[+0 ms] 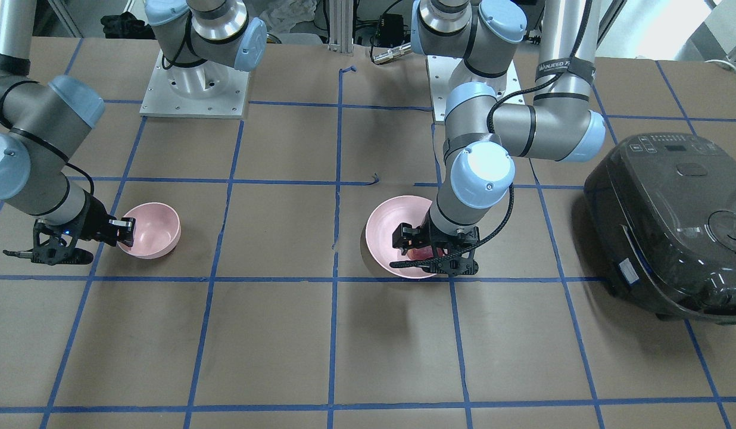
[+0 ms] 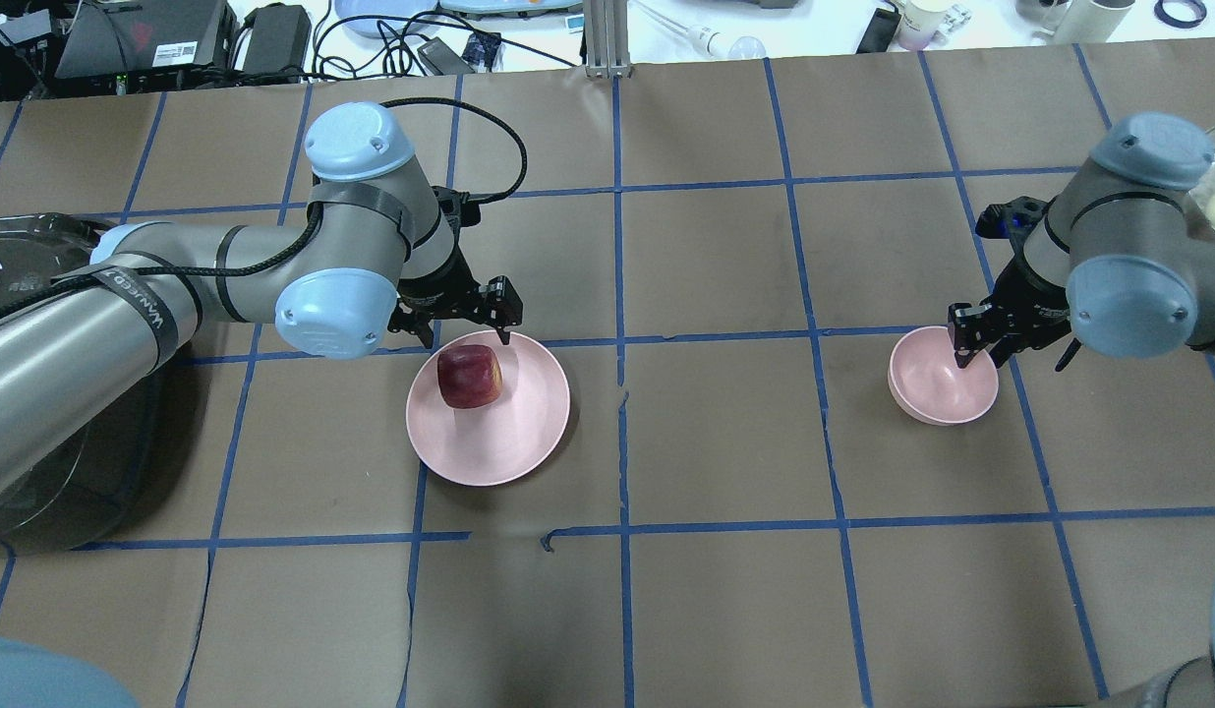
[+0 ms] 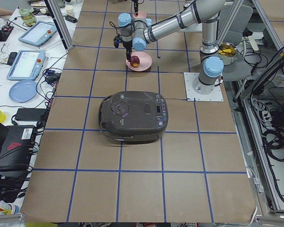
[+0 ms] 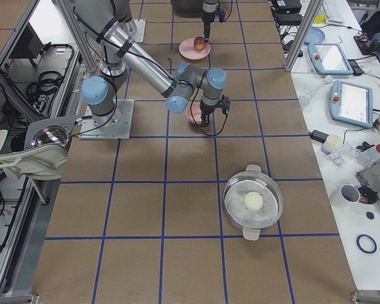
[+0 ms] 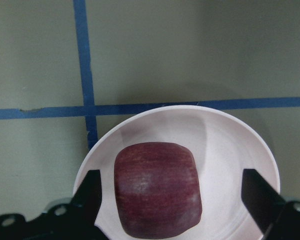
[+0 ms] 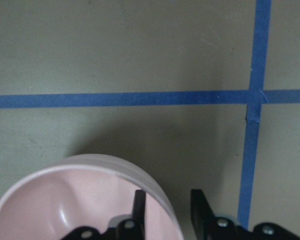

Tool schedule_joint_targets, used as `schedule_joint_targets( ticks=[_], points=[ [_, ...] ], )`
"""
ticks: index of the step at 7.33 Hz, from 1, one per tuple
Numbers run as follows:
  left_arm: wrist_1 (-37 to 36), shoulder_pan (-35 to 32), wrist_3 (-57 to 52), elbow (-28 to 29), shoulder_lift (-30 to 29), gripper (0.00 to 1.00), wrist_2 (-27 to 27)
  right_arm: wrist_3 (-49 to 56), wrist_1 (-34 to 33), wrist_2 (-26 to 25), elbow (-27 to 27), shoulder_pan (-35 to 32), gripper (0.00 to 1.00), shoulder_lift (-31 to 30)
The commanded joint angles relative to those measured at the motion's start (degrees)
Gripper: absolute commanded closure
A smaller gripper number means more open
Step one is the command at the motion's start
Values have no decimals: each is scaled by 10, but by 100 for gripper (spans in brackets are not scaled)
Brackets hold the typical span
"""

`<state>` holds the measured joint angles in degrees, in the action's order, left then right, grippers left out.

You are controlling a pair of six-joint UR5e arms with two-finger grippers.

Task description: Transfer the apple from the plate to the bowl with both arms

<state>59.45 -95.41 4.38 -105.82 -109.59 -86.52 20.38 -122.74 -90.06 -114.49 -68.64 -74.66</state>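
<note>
From the table's left end we first meet the black cooker (image 3: 132, 117). Beyond it the left gripper (image 2: 457, 329) hangs with fingers spread wide either side of the apple (image 2: 469, 377), which sits on the plate (image 2: 529, 433). Farthest, the right gripper (image 2: 978, 352) is closing on the bowl's rim, one finger inside, one outside.

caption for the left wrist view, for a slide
Open left gripper straddling a small dark red apple on a wide, shallow pale pink plate.
</note>
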Motion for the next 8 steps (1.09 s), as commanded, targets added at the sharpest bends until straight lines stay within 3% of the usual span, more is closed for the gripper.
schedule_joint_targets(
  ticks=[1, 2, 3, 4, 5, 7, 8],
  points=[
    [0, 0, 8, -18, -8, 0, 4, 1, 3, 0, 0, 0, 100, -1],
    [0, -2, 4, -33, -8, 4, 0, -1, 3, -2, 1, 0, 100, -2],
    [-6, -2, 2, -39, -9, 34, -1, -6, 2, 1, 4, -1, 100, -3],
    [-24, -2, 1, -40, -9, 69, -1, -60, 0, 52, 17, -14, 100, -2],
    [-27, -2, 0, -39, -8, 80, 0, -120, 8, 106, 44, -43, 100, 0],
    [-30, -2, 1, -36, -6, 93, 2, -254, 3, 109, 48, -162, 100, 1],
    [-30, -1, -3, -24, 5, 95, 5, -311, -3, 106, 50, -218, 100, 1]
  ],
)
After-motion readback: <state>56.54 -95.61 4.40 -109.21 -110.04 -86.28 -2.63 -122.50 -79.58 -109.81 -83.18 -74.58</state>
